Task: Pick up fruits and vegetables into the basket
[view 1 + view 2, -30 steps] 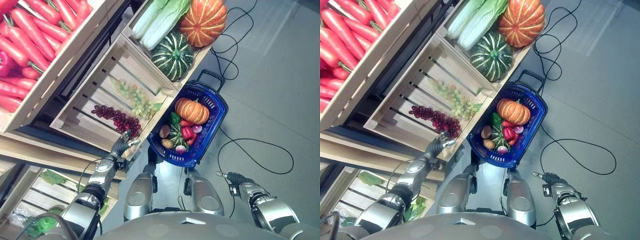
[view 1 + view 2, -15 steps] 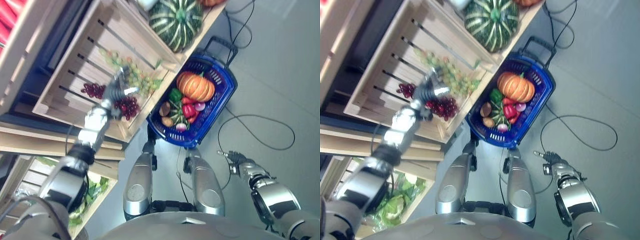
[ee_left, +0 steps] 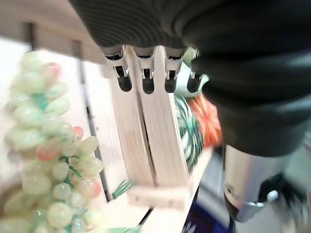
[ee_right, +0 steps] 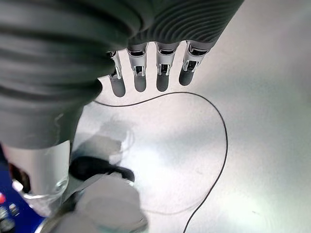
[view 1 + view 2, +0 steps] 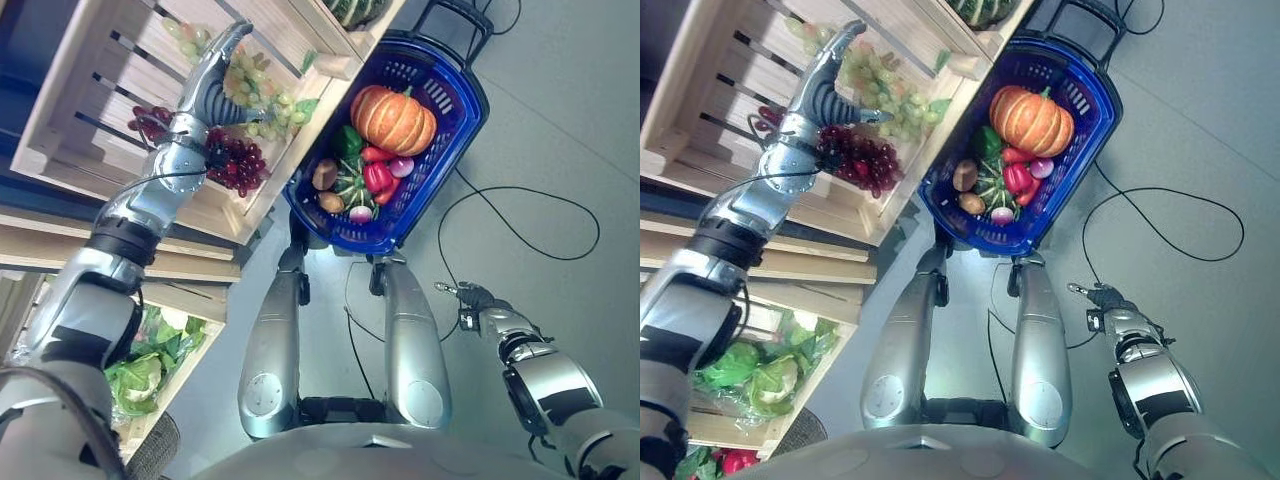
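A wooden crate [image 5: 80,110] holds a bunch of green grapes [image 5: 262,92] and a bunch of red grapes [image 5: 236,160]. My left hand [image 5: 213,78] reaches into the crate with its fingers [image 3: 146,80] straight, above the red bunch and beside the green grapes [image 3: 48,145], holding nothing. On the floor beside the crate stands the blue basket [image 5: 345,232], which holds an orange pumpkin [image 5: 393,118], a red pepper [image 5: 375,177], a small striped squash [image 5: 352,190] and other produce. My right hand [image 5: 472,297] hangs low over the floor, open and empty.
A dark green striped pumpkin [image 5: 355,8] sits in the adjoining crate, above the basket. A lower crate holds leafy greens [image 5: 150,360]. The basket's black handle [image 5: 460,12] points away from me. Grey floor lies to the right.
The camera has tilted down. My left hand has reached deeper into the crate, from the front edge near the red grapes to beside the green grapes. The right hand has moved slightly down and sideways.
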You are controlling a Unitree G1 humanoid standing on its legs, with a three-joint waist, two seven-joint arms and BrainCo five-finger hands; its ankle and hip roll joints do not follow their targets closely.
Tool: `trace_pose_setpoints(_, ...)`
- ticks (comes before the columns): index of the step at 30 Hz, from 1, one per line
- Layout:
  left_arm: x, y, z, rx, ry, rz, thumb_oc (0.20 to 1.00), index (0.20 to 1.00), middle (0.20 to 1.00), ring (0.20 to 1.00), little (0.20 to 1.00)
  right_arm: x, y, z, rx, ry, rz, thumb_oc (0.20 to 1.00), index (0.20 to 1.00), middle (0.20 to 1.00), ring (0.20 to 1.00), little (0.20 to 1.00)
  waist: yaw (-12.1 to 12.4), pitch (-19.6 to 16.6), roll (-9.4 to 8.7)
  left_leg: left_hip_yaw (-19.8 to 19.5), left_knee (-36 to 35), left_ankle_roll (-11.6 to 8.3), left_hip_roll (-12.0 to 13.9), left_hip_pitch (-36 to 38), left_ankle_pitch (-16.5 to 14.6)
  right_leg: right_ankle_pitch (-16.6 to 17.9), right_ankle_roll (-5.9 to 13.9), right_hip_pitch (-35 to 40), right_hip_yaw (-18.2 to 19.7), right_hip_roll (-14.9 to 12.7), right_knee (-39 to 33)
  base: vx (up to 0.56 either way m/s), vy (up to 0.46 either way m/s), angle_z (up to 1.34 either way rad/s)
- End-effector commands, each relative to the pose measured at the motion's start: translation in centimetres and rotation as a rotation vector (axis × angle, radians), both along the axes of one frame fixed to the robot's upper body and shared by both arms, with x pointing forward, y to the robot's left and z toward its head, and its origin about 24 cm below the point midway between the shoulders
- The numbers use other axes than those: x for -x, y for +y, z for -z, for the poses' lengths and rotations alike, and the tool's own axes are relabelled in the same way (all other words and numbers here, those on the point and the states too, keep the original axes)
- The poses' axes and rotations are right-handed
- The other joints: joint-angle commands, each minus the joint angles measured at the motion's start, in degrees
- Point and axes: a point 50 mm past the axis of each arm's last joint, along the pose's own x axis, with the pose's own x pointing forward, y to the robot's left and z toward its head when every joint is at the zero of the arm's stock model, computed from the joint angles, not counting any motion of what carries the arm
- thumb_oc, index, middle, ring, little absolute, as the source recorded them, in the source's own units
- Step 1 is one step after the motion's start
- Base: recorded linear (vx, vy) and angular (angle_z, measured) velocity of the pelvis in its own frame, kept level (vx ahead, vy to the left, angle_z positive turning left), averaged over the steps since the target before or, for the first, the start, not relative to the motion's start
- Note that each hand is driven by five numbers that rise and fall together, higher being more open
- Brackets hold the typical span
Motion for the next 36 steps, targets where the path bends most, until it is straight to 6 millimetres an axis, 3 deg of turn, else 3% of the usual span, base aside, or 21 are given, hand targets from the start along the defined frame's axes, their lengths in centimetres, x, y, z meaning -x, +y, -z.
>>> trace_pose_setpoints(1, -0.1, 1.3, -2.4, -0.14, -0.136, -0.096, 1.0, 1.0, 1.0, 1.0, 1.0, 1.3, -1.4, 0.2, 0.033, 0.023, 0.013, 1.0, 1.0, 1.0, 1.0, 1.0, -0.5, -2.5, -1.17, 1.8, 11.9, 0.71, 1.3, -2.9, -8.8, 3.2, 3.63, 0.9, 2.8, 0.5, -2.0, 0.01, 0.011, -0.04)
trace_pose_setpoints(8, -1.2, 1.6, -2.7, -0.478, -0.136, -0.206, 1.0, 1.0, 1.0, 1.0, 1.0, -0.1, -1.6, -0.9, 0.053, 0.0, -0.002, 1.0, 1.0, 1.0, 1.0, 1.0, -1.9, -2.5, -1.04, 2.2, 13.7, 0.45, 1.5, -4.8, -9.4, 3.1, 3.45, -1.2, 3.2, 0.6, -0.8, 0.0, 0.021, -0.04)
trace_pose_setpoints(16, -2.1, 2.0, -2.4, -0.677, -0.067, -0.286, 1.0, 1.0, 1.0, 1.0, 1.0, -1.2, -1.6, -1.8, 0.071, -0.011, -0.024, 1.0, 1.0, 1.0, 1.0, 1.0, -3.0, -2.5, -0.97, 2.5, 13.8, 0.09, 1.7, -5.6, -9.1, 3.3, 3.34, -2.3, 3.8, 0.9, -0.7, -0.01, 0.026, -0.02)
trace_pose_setpoints(28, -2.9, 5.5, -0.6, -0.728, 0.13, -0.489, 1.0, 1.0, 1.0, 1.0, 1.0, -2.1, -1.7, -2.7, 0.087, -0.031, -0.025, 1.0, 1.0, 1.0, 1.0, 1.0, -3.8, -2.5, -1.22, 2.7, 14.4, -0.08, 1.9, -7.9, -8.6, 3.7, 3.24, -4.6, 4.3, 1.4, -0.6, 0.0, 0.01, -0.02)
trace_pose_setpoints(36, -2.8, 6.9, -0.2, -0.691, 0.114, -0.566, 1.0, 1.0, 1.0, 1.0, 1.0, -2.5, -1.4, -2.9, 0.086, -0.052, -0.034, 1.0, 1.0, 1.0, 1.0, 1.0, -3.9, -2.5, -1.45, 2.2, 14.9, 0.12, 1.8, -10.5, -8.5, 3.6, 3.1, -7.2, 4.7, 2.0, 0.0, 0.0, 0.0, 0.0)
